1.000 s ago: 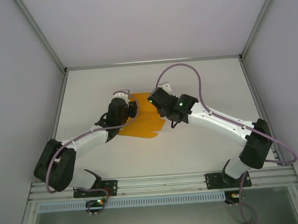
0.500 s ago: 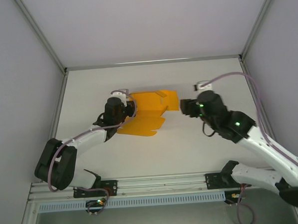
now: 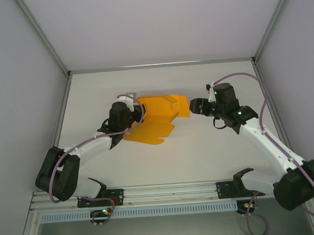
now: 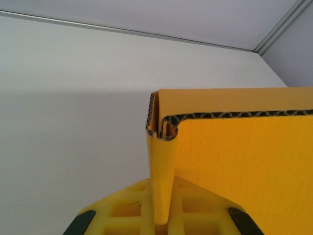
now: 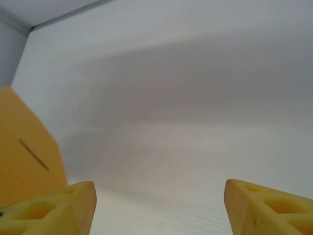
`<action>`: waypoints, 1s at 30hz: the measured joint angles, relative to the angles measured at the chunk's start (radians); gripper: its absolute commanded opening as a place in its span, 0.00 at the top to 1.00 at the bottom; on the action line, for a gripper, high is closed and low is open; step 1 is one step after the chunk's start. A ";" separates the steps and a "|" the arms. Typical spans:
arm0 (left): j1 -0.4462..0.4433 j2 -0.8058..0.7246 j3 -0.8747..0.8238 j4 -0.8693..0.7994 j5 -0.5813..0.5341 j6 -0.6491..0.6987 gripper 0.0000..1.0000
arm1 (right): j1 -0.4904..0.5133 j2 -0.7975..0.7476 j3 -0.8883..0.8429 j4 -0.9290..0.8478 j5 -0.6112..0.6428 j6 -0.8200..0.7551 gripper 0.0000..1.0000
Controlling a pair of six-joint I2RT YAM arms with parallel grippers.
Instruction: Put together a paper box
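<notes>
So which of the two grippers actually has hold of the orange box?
The left gripper, shut on the paper box's folded edge; the right gripper stands open beside the box, nothing between its fingers.

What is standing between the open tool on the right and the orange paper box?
Nothing visible. The right tool, open, sits just beside the right flap of the paper box, with only bare table ahead of its fingers. The left tool is shut on the box's left edge.
</notes>
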 measured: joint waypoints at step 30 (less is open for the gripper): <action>-0.002 -0.002 0.000 -0.025 -0.073 0.034 1.00 | 0.218 0.197 0.065 0.237 -0.266 0.037 0.37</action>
